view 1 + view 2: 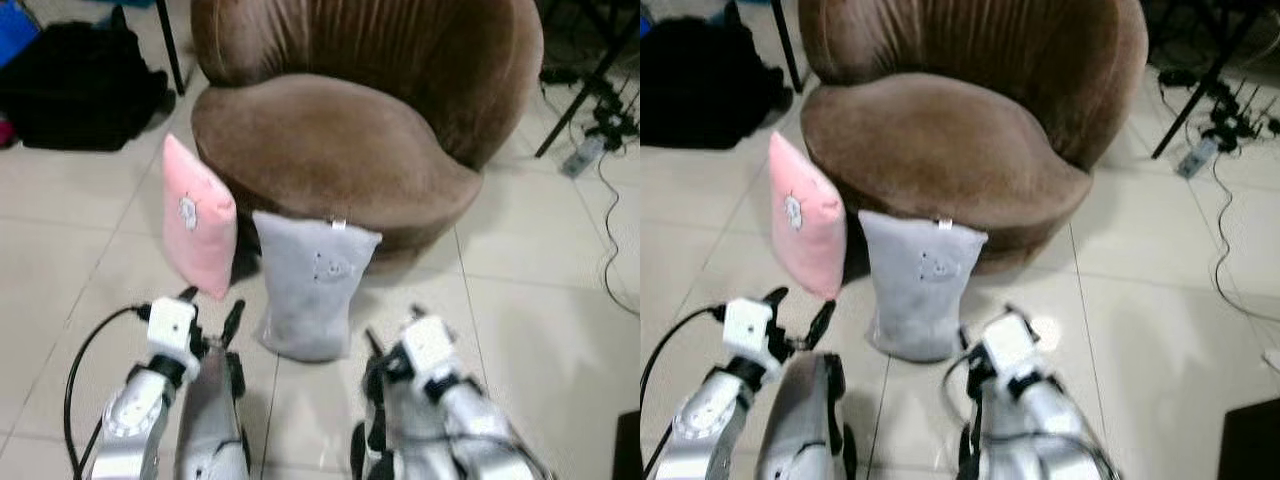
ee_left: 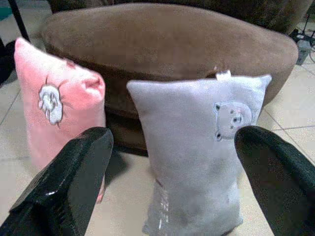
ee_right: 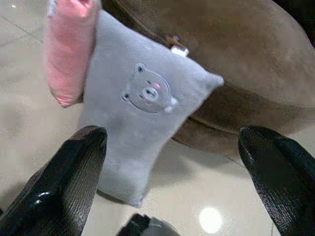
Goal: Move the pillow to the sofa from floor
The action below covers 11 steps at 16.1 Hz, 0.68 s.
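Observation:
A grey pillow point(image 1: 310, 285) with a small bear face stands upright on the tiled floor and leans against the front of the brown round sofa point(image 1: 340, 150). To its left a pink pillow point(image 1: 198, 218) leans on the same sofa. My left gripper point(image 1: 212, 308) hovers low, just left of the grey pillow and below the pink one, fingers open. My right gripper point(image 1: 393, 328) sits just right of the grey pillow's base, also open. The left wrist view has the grey pillow ahead between the spread fingers point(image 2: 74, 172) and the pink one partly behind the left finger. In the right wrist view the grey pillow point(image 3: 142, 118) is straight ahead.
A black bag point(image 1: 80, 85) lies on the floor at the back left beside a thin black leg point(image 1: 170, 45). A power strip point(image 1: 583, 155) with cables and a black stand leg point(image 1: 580, 95) are at the right. Open tiles lie right of the sofa.

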Available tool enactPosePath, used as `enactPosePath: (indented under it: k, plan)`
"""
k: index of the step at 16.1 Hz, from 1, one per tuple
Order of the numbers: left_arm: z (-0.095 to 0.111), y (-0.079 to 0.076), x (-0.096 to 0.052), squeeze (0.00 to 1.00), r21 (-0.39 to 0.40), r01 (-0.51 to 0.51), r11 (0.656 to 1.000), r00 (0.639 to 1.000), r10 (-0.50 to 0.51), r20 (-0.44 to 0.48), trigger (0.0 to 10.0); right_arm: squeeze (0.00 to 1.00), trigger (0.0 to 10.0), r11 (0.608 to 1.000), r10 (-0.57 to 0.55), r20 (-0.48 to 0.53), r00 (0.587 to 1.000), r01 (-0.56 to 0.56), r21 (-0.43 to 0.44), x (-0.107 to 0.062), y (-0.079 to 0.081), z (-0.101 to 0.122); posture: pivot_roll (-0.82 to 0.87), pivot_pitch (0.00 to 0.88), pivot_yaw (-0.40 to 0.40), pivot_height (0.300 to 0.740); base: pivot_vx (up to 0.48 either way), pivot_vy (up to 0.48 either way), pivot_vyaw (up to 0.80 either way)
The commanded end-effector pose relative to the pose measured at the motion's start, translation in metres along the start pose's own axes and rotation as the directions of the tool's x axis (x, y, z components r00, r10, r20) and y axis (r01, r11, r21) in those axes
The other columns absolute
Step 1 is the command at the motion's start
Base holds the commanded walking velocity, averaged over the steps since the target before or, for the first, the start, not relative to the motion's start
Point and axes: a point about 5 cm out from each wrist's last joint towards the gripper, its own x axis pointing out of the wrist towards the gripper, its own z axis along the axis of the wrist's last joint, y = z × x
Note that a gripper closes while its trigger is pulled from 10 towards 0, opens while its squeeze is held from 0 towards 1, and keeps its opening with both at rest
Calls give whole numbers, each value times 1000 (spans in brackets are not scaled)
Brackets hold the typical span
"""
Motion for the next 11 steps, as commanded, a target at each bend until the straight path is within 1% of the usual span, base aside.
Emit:
enactPosePath:
  k: [1,4,5,6,8,10,11]
  plan:
    - [-7,-4,-2,0,-10,14,1000,999,-14,-33,10000,0,10000,1000,11,-63,998,-9,28,-7,3,-16,67,161,-103,502,0,0,0]
    - [-9,-8,0,0,-20,16,1000,999,-17,-38,10000,0,10000,999,21,-73,997,-19,33,-5,4,-19,73,160,-105,472,0,0,0]
    - [-10,-8,0,0,-17,14,1000,999,-15,-41,10000,0,10000,999,30,-80,996,-27,31,-4,5,-20,73,160,-106,472,0,0,0]
    - [-12,-8,-1,0,-13,12,1000,999,-12,-50,10000,0,10000,998,48,-81,996,-45,45,-4,9,-23,74,161,-107,462,0,0,0]
    - [-14,-8,-2,0,-3,7,1000,998,-7,-62,10000,0,10000,999,35,-82,996,-32,42,-5,11,-23,75,166,-109,442,0,0,0]
    - [-15,-9,-2,0,1,10,1000,998,-10,-70,10000,0,10000,998,40,-80,996,-36,48,-6,14,-23,74,169,-110,437,0,0,0]
    - [-16,-8,-3,0,-17,1,1000,998,-2,-69,10000,0,10000,998,41,-81,996,-37,48,-6,14,-23,74,170,-110,437,0,0,0]
